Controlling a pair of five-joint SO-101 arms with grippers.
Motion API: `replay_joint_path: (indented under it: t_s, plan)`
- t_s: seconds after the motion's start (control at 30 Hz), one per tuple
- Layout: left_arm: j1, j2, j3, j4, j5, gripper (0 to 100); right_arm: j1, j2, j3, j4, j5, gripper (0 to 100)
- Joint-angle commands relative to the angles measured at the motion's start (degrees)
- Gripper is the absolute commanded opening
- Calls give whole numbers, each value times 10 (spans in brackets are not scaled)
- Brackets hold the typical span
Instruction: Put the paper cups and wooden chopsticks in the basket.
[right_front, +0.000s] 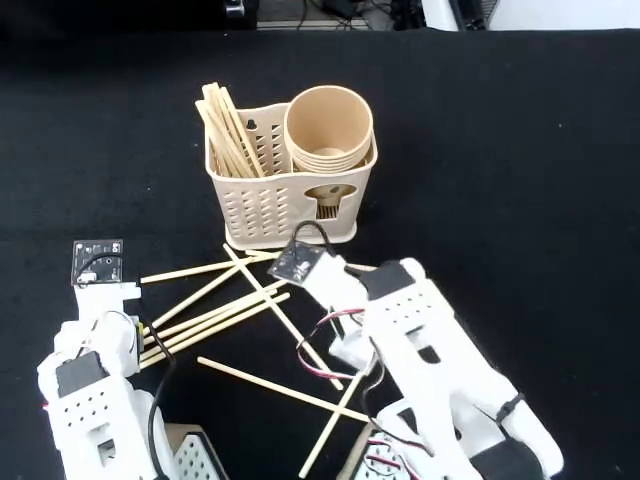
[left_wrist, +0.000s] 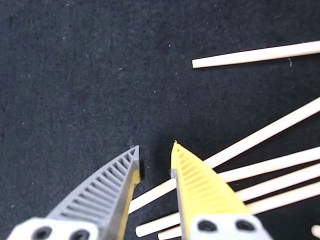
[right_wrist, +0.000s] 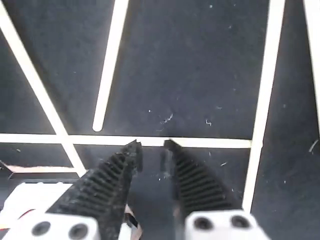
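Observation:
A beige perforated basket (right_front: 262, 207) stands upright at the middle back. It holds a stack of paper cups (right_front: 328, 128) and several wooden chopsticks (right_front: 228, 130) leaning in its left part. Several loose chopsticks (right_front: 215, 313) lie crossed on the black table in front of it. My left gripper (left_wrist: 156, 146) hangs open just above the table. One chopstick end (left_wrist: 150, 196) lies between its grey and yellow fingers, untouched. My right gripper (right_wrist: 152, 145) is open by a narrow gap, its black tips just over a crosswise chopstick (right_wrist: 210, 142).
The black table (right_front: 520, 150) stretches wide around the basket. The left arm (right_front: 90, 390) sits at the front left and the right arm (right_front: 430, 370) at the front right, over part of the loose sticks. Cables and equipment lie beyond the far edge.

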Motion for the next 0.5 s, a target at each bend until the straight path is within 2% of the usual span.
replay_joint_path:
  t_s: [0.0, 0.2, 0.3, 0.4, 0.47]
  plan:
    - [6, -4, -1, -12, 6, 116, 42, 0, -1, 8, 54, 16]
    - [6, -4, -1, -12, 6, 116, 116, 72, 0, 36, 171, 12]
    - [6, -4, -1, -12, 6, 116, 128, 109, 0, 17, 215, 12]
    - [6, -4, -1, -12, 6, 116, 127, 145, -1, -42, 214, 12]
    - [6, -4, -1, -12, 6, 116, 127, 165, -8, -83, 184, 12]
